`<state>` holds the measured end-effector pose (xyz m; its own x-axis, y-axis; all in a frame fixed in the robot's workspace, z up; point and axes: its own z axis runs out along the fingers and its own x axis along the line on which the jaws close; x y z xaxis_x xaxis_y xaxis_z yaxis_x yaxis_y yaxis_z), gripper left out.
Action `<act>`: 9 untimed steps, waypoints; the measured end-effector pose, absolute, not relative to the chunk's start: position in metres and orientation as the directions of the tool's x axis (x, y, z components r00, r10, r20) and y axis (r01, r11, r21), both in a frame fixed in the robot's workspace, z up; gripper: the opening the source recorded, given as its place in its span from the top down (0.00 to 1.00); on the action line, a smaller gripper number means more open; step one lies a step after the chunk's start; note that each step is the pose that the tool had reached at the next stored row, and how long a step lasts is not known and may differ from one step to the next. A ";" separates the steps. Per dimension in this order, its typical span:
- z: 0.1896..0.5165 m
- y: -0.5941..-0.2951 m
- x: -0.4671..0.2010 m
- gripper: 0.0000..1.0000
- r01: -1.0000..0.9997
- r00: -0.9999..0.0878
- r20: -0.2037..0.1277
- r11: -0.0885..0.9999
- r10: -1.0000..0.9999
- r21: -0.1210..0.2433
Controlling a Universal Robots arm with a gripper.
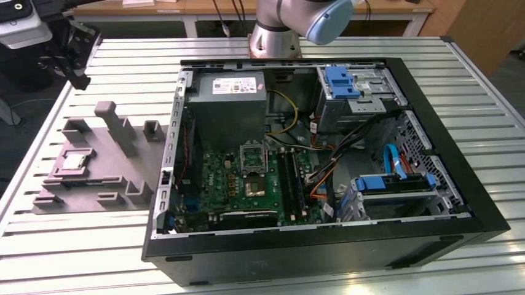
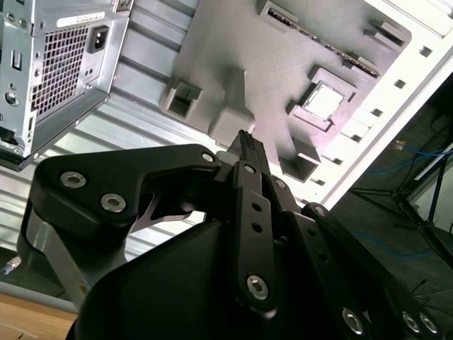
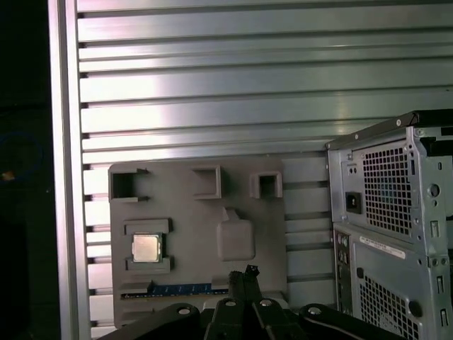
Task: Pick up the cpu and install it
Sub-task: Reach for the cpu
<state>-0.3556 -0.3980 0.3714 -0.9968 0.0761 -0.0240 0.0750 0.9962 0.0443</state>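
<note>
Nearest in both wrist views, the gripper (image 2: 244,138) (image 3: 244,273): black fingers pressed tip to tip, clasping nothing; hangs in the air over the grey fixture plate (image 3: 184,205), touching no part of it; lines up roughly with the plate's tall rounded block (image 3: 235,237).

Farther out, on the plate itself, the cpu (image 3: 146,248): lies flat with its pale metal top upward, seated in a shallow square pocket between two low raised bars; sits to one side of the tall block, well apart from the fingertips; in the exterior view, rests near the plate edge toward the exterior view's left.

Beneath the plate, the slatted aluminium table (image 1: 82,246).

Just beside the plate, toward the exterior view's right, the open computer case (image 1: 459,203), lying on its side; holds a green motherboard (image 1: 238,178) on the side nearest the plate, a grey power supply (image 1: 233,92) behind that, and blue-tabbed drive cages (image 1: 385,184) on the side farthest from the plate.

Farthest from the plate, past the case, the arm's base (image 1: 275,40), bolted at the table's back edge.
</note>
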 end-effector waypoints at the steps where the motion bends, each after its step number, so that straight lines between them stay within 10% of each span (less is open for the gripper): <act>1: 0.371 -0.398 -0.357 0.89 0.075 -0.997 -0.024 0.996 0.076 0.044; 9: 0.370 -0.398 -0.367 0.89 0.075 -0.997 -0.024 0.996 0.076 0.044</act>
